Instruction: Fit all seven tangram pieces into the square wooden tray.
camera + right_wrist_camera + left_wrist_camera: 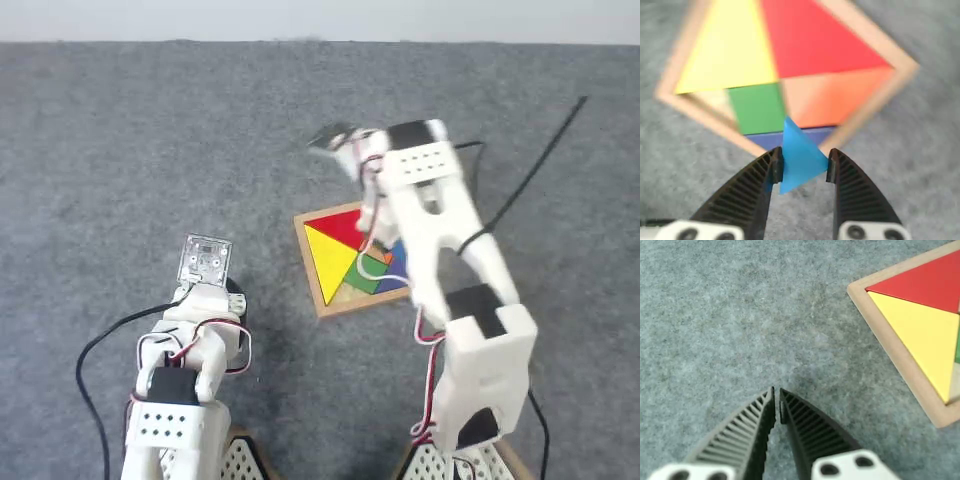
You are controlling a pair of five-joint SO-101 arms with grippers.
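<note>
The square wooden tray [322, 293] lies on the grey felt at mid-table, with a yellow triangle [330, 260], a red triangle [345, 228] and a green piece [364, 277] in it. The right arm [430, 225] stretches over the tray's right side. My right gripper [802, 165] is shut on a small blue triangle [797, 156], held above the tray's edge [900, 75] near the green square [757, 107], an orange piece [835, 97] and a dark blue strip [790, 136]. My left gripper [776, 405] is shut on nothing, over bare felt to the left of the tray [890, 345].
Grey felt covers the whole table. The left arm [198, 330] stands at the front left, its cable [95, 360] looping beside it. A black cable [540, 150] runs off to the back right. Open felt lies behind and left of the tray.
</note>
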